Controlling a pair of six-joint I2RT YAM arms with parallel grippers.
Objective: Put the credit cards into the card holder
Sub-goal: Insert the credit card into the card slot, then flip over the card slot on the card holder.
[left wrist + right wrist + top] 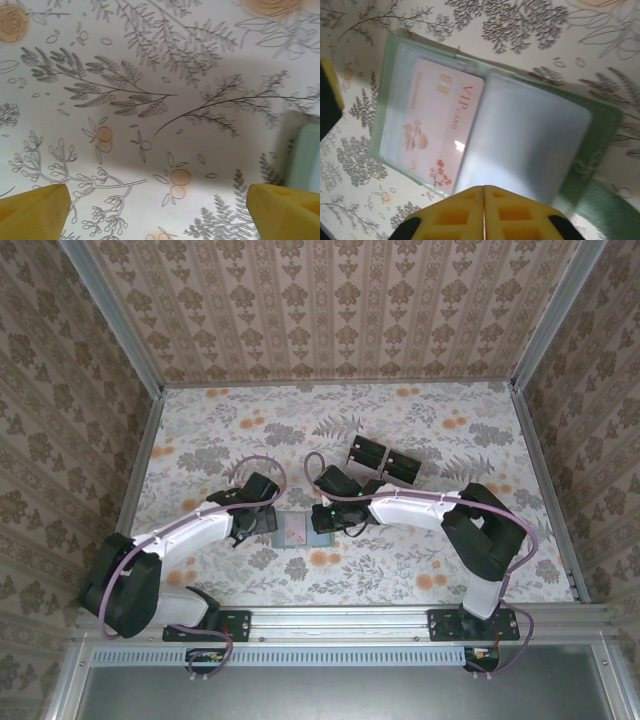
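Holder (293, 529): lies open at table (450, 570) ctr, clear pockets up. Pink card (440, 135) sits in one pocket.
L gripper (160, 212): at holder's 9 o'clock, jaws fully apart, nothing held.
R gripper (484, 210): at holder's 3 o'clock, jaws pressed together, nothing seen between them, tips over holder's edge.
Black blocks (385, 460): 1 o'clock of holder, side by side.

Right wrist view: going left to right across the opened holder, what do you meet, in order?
pink VIP card → empty clear pocket → green edge of the card holder
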